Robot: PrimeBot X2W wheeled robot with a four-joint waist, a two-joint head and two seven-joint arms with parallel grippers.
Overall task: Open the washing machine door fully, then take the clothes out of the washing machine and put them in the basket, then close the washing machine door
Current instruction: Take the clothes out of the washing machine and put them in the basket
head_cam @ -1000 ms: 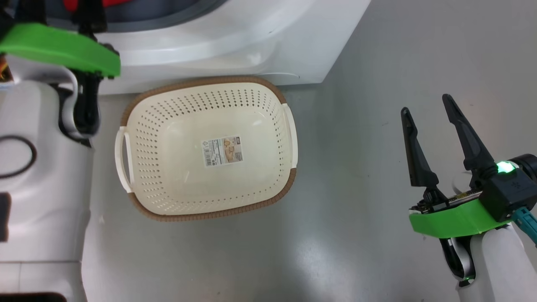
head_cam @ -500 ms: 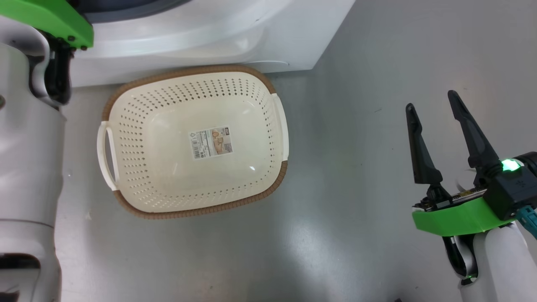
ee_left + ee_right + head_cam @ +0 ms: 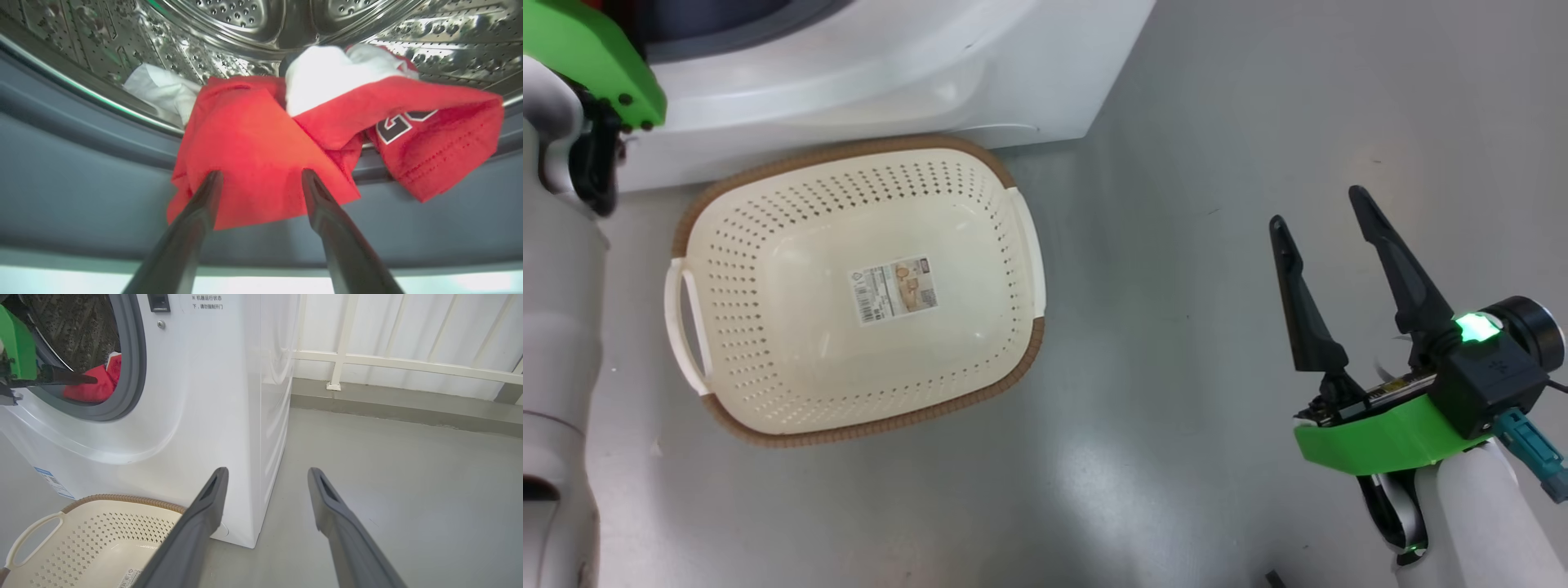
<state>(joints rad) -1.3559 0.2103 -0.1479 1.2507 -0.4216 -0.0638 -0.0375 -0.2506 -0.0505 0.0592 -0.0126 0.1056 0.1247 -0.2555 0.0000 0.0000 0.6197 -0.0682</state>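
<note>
The washing machine (image 3: 196, 396) stands with its round opening uncovered; the washing machine door is out of view. Red and white clothes (image 3: 253, 134) spill from the steel drum (image 3: 245, 16) over the grey gasket (image 3: 81, 171), among them a red jersey (image 3: 441, 139) with lettering. My left gripper (image 3: 261, 174) is open, its tips just in front of the hanging red cloth. One of its fingers (image 3: 65, 379) reaches into the opening. My right gripper (image 3: 1315, 206) hangs open over bare floor, right of the cream basket (image 3: 735, 269), which holds nothing but a paper label.
The basket (image 3: 122, 500) sits on the grey floor (image 3: 1176, 163) against the machine's front. A white railing (image 3: 408, 365) and a low kerb run along the wall beyond the machine's right side. My pale left arm (image 3: 556, 327) stands along the head view's left edge.
The head camera has turned, so basket and machine sit further left in its picture. My left wrist has moved lower, shifting toward the picture's top left corner. Both grippers stay open.
</note>
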